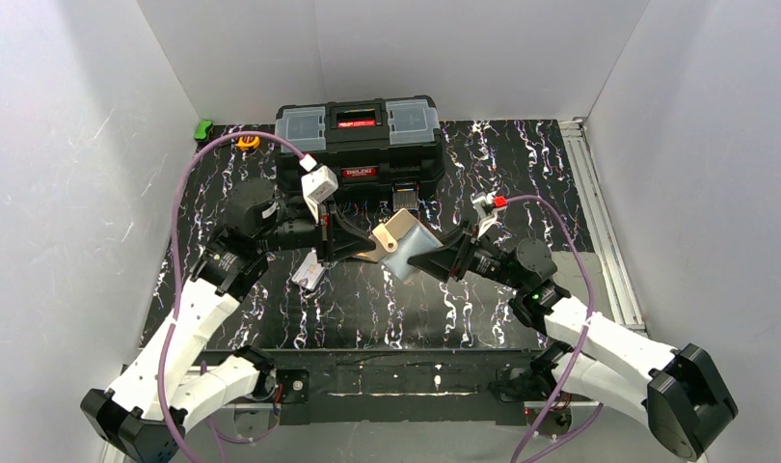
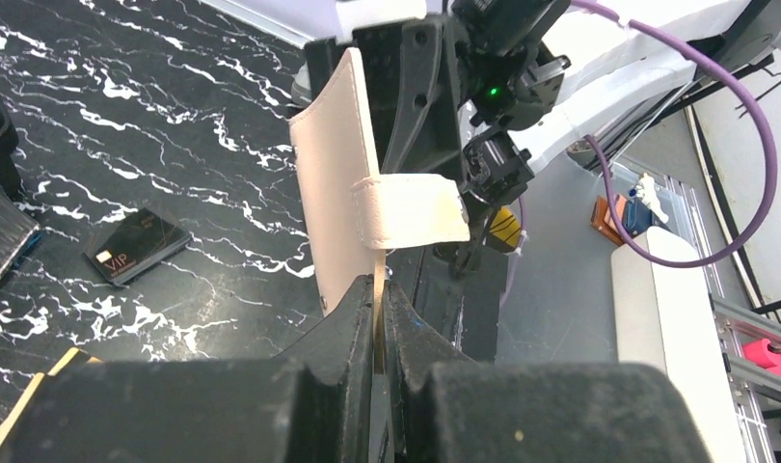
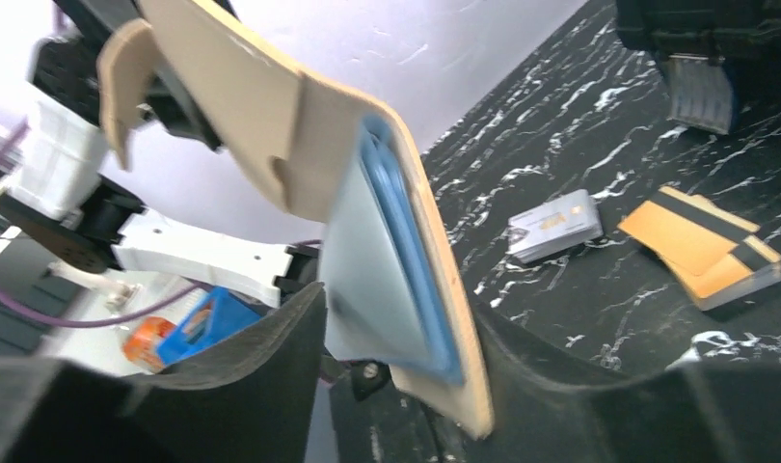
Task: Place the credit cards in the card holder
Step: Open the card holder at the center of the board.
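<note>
The beige card holder (image 1: 403, 241) hangs in the air over the middle of the table, between both grippers. My right gripper (image 3: 406, 328) is shut on the card holder (image 3: 300, 125), which is open and shows its bluish plastic pockets (image 3: 391, 241). My left gripper (image 2: 378, 301) is shut on the edge of the holder (image 2: 334, 183) below the snap tab (image 2: 416, 207). An orange stack of credit cards with a dark stripe (image 3: 700, 246) lies on the table. Another orange card edge (image 2: 20, 405) shows at lower left.
A big black toolbox (image 1: 358, 135) stands at the back centre. A dark card marked VIP (image 2: 136, 246) and a silver-grey card (image 3: 555, 227) lie on the black marbled table (image 1: 522, 164). White walls enclose three sides. A metal rail (image 1: 599, 222) runs along the right.
</note>
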Robot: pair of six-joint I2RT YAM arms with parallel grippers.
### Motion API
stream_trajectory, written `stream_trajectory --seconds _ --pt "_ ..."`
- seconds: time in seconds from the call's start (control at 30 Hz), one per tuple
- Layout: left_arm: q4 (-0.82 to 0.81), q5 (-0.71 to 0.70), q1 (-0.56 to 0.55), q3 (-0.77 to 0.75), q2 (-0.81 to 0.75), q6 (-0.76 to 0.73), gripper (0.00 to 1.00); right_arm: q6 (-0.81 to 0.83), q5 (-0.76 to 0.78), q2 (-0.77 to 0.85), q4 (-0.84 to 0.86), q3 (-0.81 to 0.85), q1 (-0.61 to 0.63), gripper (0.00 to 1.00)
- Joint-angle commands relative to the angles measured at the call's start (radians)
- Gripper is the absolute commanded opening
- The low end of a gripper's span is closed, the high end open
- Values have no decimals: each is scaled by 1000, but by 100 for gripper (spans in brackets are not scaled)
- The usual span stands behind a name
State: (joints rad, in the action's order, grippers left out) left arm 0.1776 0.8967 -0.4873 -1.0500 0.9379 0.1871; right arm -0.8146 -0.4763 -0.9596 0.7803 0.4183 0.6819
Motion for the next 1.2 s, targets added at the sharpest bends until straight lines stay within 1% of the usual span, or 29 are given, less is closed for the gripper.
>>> stream_trajectory --seconds 0.0,0.03,0.07,0.13,0.2,0.3,0.33,0.37,0.4,0.43,0.5,0.53,0.57,0.63,0.67,0.73,0.83,0.97,1.03,1.17 --pt "-28 -10 4 53 -43 -9 0 -26 -13 55 92 -5 -8 48" --pt "-31 -18 4 63 -46 -10 0 -19 -21 61 71 2 -8 41" --pt "-34 -25 4 72 -50 -11 0 -10 -25 67 43 11 -8 31" --pt "-32 -39 4 89 -60 -21 0 1 -24 83 -28 22 -9 3" --pt "-10 -45 4 109 -71 -49 0 20 -12 109 -112 29 -9 1" --pt "67 -56 4 159 -103 -158 0 76 -21 138 -287 60 -8 1" --pt "102 -67 4 179 -123 -242 4 96 -27 140 -345 76 -9 1" --pt "136 -76 3 200 -134 -285 14 124 -37 132 -420 97 -9 1" --pt "168 -88 4 220 -160 -364 28 154 -47 116 -501 126 -8 1" --pt "200 -100 4 237 -179 -423 37 185 -61 88 -580 155 -8 1" --pt "247 -117 4 261 -218 -522 54 240 -91 7 -713 219 -9 1" --pt "261 -117 4 270 -238 -568 59 261 -100 -42 -804 254 -9 1" --pt "272 -110 4 278 -259 -605 63 281 -114 -91 -861 290 -9 1" --pt "276 -83 4 290 -297 -661 75 311 -141 -198 -957 366 -9 1" --pt "275 -64 4 289 -308 -689 78 328 -152 -273 -1004 420 -9 1" --pt "268 -31 3 274 -309 -742 78 359 -167 -384 -1102 506 -7 1" --pt "240 27 0 245 -277 -806 76 399 -128 -509 -1242 611 8 1" --pt "249 130 -19 275 -219 -930 69 417 -87 -580 -1294 654 35 1" --pt "255 131 -52 317 -196 -1027 65 425 -72 -600 -1311 664 47 1" --pt "257 90 -123 400 -132 -1238 57 438 -35 -642 -1351 677 78 1"
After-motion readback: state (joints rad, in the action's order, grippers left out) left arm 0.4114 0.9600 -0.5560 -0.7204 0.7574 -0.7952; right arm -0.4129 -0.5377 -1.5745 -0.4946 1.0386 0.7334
